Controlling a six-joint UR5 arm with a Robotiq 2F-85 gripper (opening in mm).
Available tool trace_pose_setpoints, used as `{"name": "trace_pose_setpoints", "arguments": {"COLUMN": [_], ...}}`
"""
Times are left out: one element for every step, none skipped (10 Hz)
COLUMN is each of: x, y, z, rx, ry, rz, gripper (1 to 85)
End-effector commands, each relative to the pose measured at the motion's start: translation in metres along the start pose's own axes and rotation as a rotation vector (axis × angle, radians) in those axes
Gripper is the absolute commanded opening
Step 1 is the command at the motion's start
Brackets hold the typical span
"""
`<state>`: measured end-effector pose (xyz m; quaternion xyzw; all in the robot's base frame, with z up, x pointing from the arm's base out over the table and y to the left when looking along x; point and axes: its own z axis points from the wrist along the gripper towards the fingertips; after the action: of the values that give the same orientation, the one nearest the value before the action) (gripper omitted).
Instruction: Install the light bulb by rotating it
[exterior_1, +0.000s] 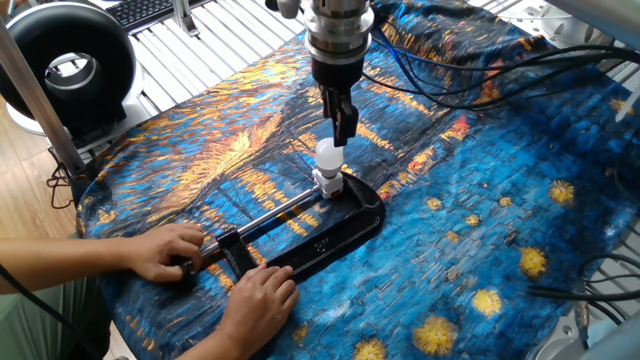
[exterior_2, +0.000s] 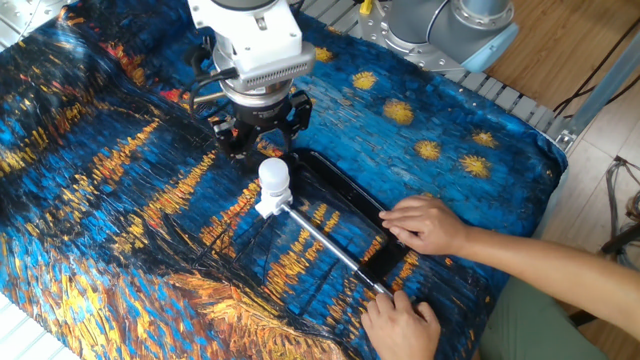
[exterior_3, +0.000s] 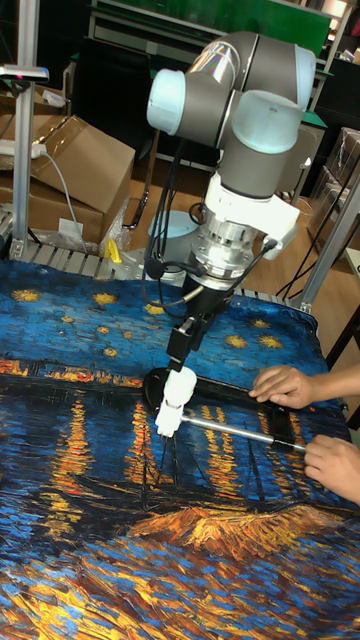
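Note:
The light bulb (exterior_1: 328, 154) (exterior_2: 274, 177) (exterior_3: 180, 385) stands upright in a small white socket block (exterior_1: 327, 183) (exterior_2: 267, 206) (exterior_3: 167, 420). The block is held at the end of a black bar clamp (exterior_1: 335, 232) lying on the cloth. My gripper (exterior_1: 344, 133) (exterior_2: 262, 148) (exterior_3: 182, 352) hangs just above and slightly behind the bulb's dome. It is open, with its fingers spread wider than the bulb and nothing between them. The dome hides the fingertips in the other fixed view.
A person's two hands (exterior_1: 165, 250) (exterior_2: 425, 222) hold the clamp's bar and handle end at the table's near side. A painted blue and orange cloth (exterior_1: 480, 230) covers the table. Cables (exterior_1: 470, 60) trail behind the arm, and a black ring light (exterior_1: 65, 65) stands off the table's corner.

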<state>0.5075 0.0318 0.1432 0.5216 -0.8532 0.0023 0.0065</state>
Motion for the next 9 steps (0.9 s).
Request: {"name": "trace_pose_setpoints", "arguments": {"x": [-0.012, -0.013, -0.013, -0.01, -0.008, -0.006, -0.003, -0.001, -0.001], "y": [0.006, 0.006, 0.005, 0.005, 0.002, 0.003, 0.002, 0.003, 0.005], "z": [0.008, 0.013, 0.014, 0.016, 0.019, 0.021, 0.023, 0.027, 0.03], "rx": [0.012, 0.019, 0.023, 0.029, 0.04, 0.041, 0.044, 0.046, 0.045], "ry": [-0.04, -0.045, -0.042, -0.029, -0.021, -0.016, -0.013, -0.017, -0.018], "rz": [0.017, 0.015, 0.012, 0.006, 0.003, 0.0, -0.01, -0.019, -0.02], "gripper": [61.7, 61.7, 61.7, 61.7, 61.7, 61.7, 61.7, 61.7, 61.7]}}
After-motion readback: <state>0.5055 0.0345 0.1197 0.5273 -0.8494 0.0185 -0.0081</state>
